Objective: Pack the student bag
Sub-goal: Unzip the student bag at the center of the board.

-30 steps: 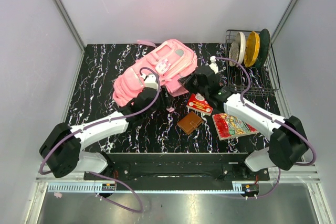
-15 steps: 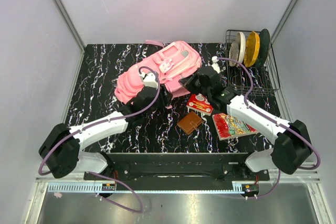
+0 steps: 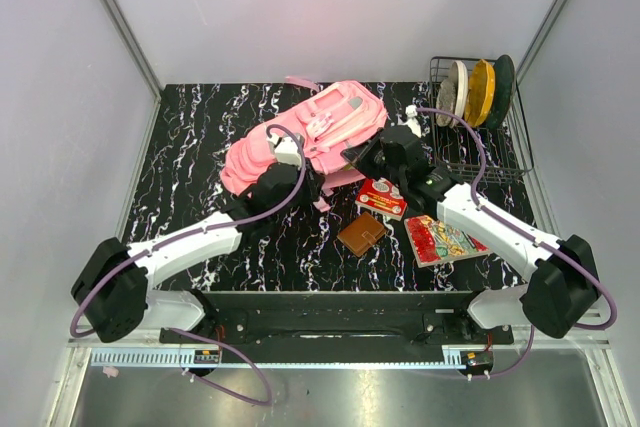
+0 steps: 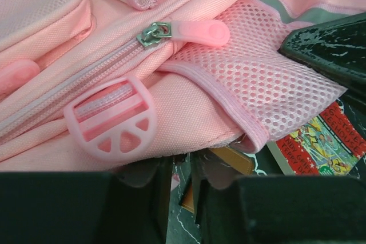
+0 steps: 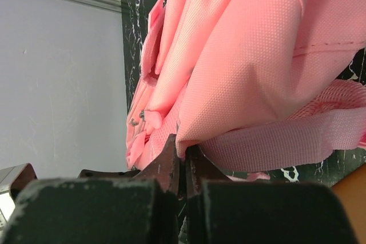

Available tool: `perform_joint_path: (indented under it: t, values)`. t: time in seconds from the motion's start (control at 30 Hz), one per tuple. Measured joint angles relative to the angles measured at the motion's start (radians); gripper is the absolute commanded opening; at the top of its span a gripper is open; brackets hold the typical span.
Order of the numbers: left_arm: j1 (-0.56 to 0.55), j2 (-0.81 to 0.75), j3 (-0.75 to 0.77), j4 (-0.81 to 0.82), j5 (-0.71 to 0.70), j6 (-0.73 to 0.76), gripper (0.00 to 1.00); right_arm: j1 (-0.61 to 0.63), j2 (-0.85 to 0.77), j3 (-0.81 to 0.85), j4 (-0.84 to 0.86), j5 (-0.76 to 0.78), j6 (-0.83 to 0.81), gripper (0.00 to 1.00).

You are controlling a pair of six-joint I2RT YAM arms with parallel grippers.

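The student bag (image 3: 310, 137) lies mid-table toward the back, its near edge apparently raised. Your right gripper (image 5: 182, 155) is clenched on a thin fold of its pink fabric. Left gripper (image 4: 183, 175) sits just under the bag's edge below the zipper pull (image 4: 197, 31), jaws narrow; can't tell if it has anything. Risks, imo: that thin pinch slips if you pull hard & the bag flops onto the red booklet (image 3: 381, 197) & brown wallet (image 3: 362, 234). Left could also catch the strap buckle (image 4: 111, 121) vs the pull, so the zip won't open.
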Motion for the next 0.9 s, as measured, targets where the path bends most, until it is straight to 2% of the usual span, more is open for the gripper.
perform_joint_path:
  t: [0.07, 0.1, 0.5, 0.9]
  values:
    - [0.000, -0.003, 0.003, 0.001, 0.007, 0.002, 0.08, 0.000, 0.000, 0.000, 0.000, -0.003, -0.001, 0.00]
    - [0.000, -0.006, 0.004, 0.000, 0.010, 0.002, 0.00, 0.000, 0.000, 0.000, 0.000, -0.006, -0.002, 0.00]
    - [0.000, -0.079, 0.015, -0.103, 0.010, 0.013, 0.00, -0.008, 0.000, 0.000, -0.005, -0.036, -0.024, 0.00]
    - [-0.005, -0.215, -0.033, -0.289, -0.017, 0.043, 0.00, -0.136, 0.017, -0.025, -0.003, -0.296, -0.063, 0.00]
